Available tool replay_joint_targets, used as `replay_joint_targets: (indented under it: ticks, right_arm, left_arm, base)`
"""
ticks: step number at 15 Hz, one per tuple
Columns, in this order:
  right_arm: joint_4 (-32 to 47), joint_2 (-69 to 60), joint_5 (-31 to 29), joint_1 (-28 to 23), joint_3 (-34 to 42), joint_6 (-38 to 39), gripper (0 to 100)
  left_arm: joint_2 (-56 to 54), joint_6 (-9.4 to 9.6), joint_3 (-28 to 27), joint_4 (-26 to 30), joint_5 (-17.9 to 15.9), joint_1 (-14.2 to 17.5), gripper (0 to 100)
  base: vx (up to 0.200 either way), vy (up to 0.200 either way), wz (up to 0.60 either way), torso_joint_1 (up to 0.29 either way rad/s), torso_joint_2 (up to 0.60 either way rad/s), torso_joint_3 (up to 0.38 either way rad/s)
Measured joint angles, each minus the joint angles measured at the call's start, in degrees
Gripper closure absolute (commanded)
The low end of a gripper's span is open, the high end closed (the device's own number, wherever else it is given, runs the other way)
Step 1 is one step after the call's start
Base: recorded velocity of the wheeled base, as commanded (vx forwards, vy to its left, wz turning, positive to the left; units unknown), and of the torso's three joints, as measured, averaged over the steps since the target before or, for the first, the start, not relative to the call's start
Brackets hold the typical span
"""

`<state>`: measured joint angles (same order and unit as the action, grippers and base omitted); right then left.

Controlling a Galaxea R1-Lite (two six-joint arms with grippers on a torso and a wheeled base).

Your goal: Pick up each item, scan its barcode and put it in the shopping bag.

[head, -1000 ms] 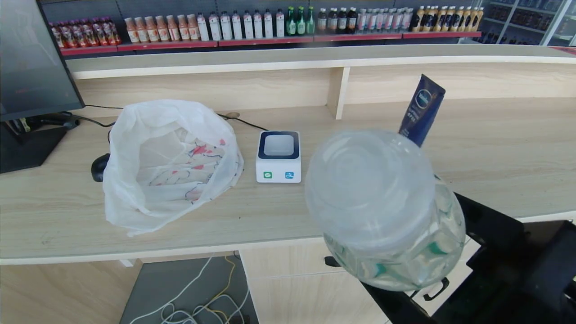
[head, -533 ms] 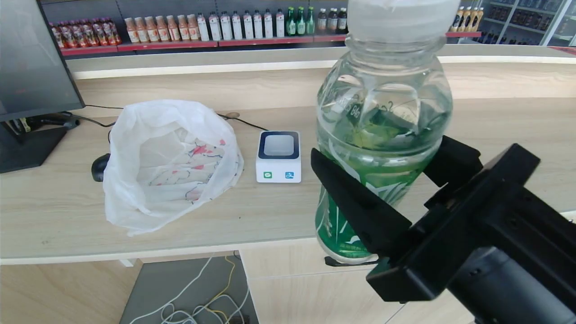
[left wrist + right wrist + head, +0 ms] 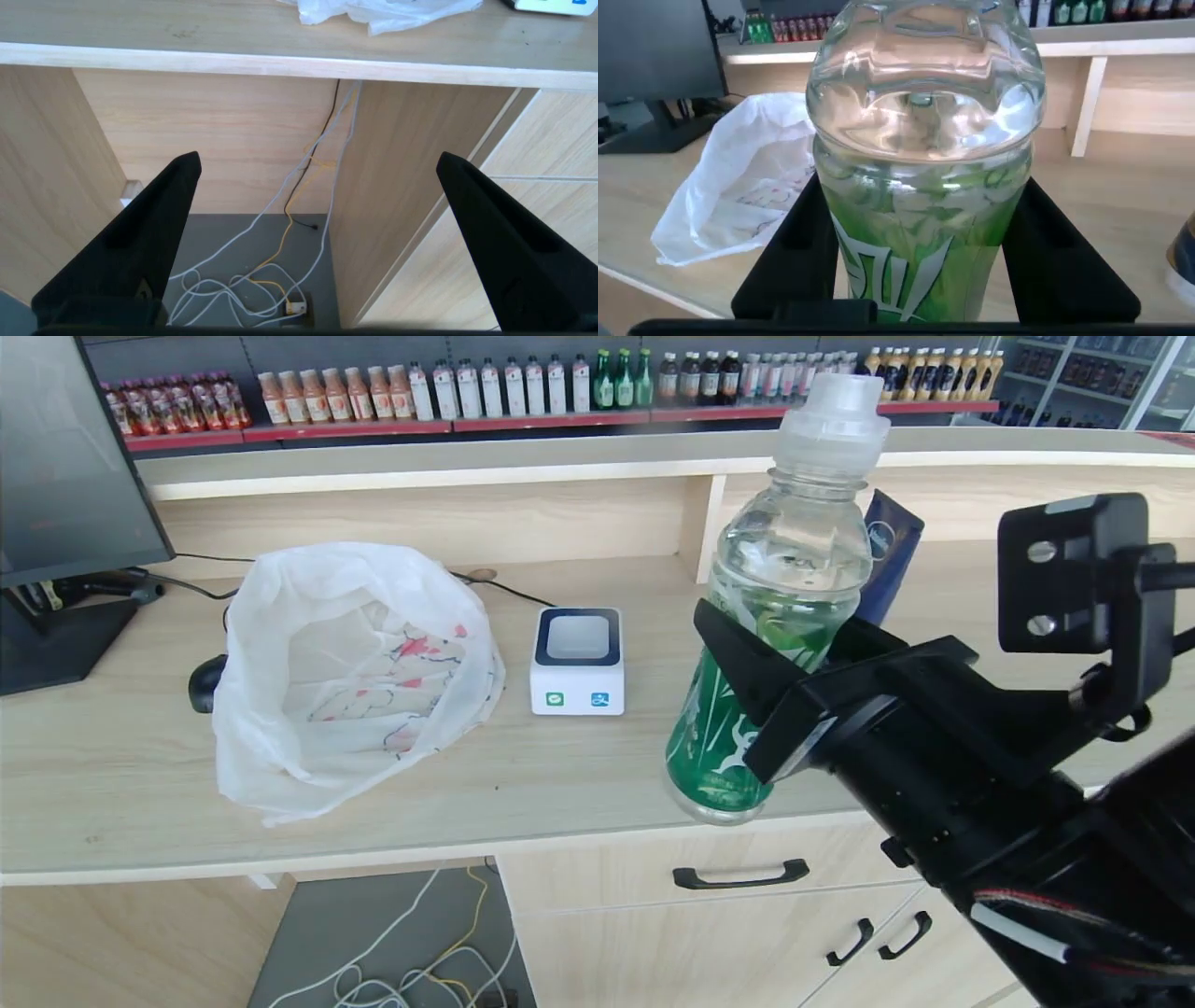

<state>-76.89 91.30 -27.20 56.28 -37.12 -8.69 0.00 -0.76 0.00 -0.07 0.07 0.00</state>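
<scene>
1. The right gripper (image 3: pixel 784 637) is pinching the bottle (image 3: pixel 780 569) around its middle, one black finger (image 3: pixel 738 653) on each side. In the right wrist view the same gripper (image 3: pixel 920 271) hugs the bottle (image 3: pixel 920 159) across the green label.
2. The bottle is upright with a slight lean and sits to the right of the scanner (image 3: pixel 577 660), over the front edge of the counter (image 3: pixel 140 784). There's clear liquid in it, and it has a pale cap on top. It's hard to say whether its base touches the wood or hangs just above it.
3. The shopping bag (image 3: pixel 345 672) sits open on the counter to the left of the scanner, mouth facing up. Red and blue marks show inside it. Whether that's print on the plastic or something lying in there, nobody could call it from this.
4. The left gripper (image 3: pixel 318 163) is spread wide, holding nothing, and sits low in front of the counter, above the loose cables (image 3: pixel 280 280) on the floor. A corner of the bag (image 3: pixel 374 11) lies on the counter top above it.
5. A dark blue tube (image 3: pixel 894 555) stands behind the bottle, partly hidden by it.
6. A black mouse (image 3: pixel 205 683) peeks out from behind the bag, half covered. The monitor (image 3: pixel 65 457) is cut off at the left edge.
</scene>
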Motion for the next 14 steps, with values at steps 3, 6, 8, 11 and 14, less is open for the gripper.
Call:
replay_joint_targets:
  ticks: [3,6,8,11,14]
  right_arm:
    - [0.2,-0.5,0.6,-2.1,1.9,3.9,100]
    - [-0.3,-1.8,4.4,-2.9,3.4,4.3,100]
    - [-1.9,-2.9,7.3,-3.2,4.3,4.5,100]
    - [-1.8,-3.5,11.8,-5.4,4.4,4.8,100]
    - [-2.5,-3.6,13.6,-8.2,3.7,4.6,100]
  left_arm:
    - [0.0,-0.02,0.0,0.0,0.0,0.0,0]
    - [0.0,-0.02,0.0,0.0,0.0,0.0,0]
    - [0.0,0.00,0.0,0.0,0.0,0.0,0]
    - [0.0,-0.02,0.0,0.0,0.0,0.0,0]
    - [0.0,-0.02,0.0,0.0,0.0,0.0,0]
  base:
    - [0.000,0.000,0.00,0.000,0.00,0.000]
    - [0.000,0.000,0.00,0.000,0.00,0.000]
    - [0.000,0.000,0.00,0.000,0.00,0.000]
    - [0.000,0.000,0.00,0.000,0.00,0.000]
    - [0.000,0.000,0.00,0.000,0.00,0.000]
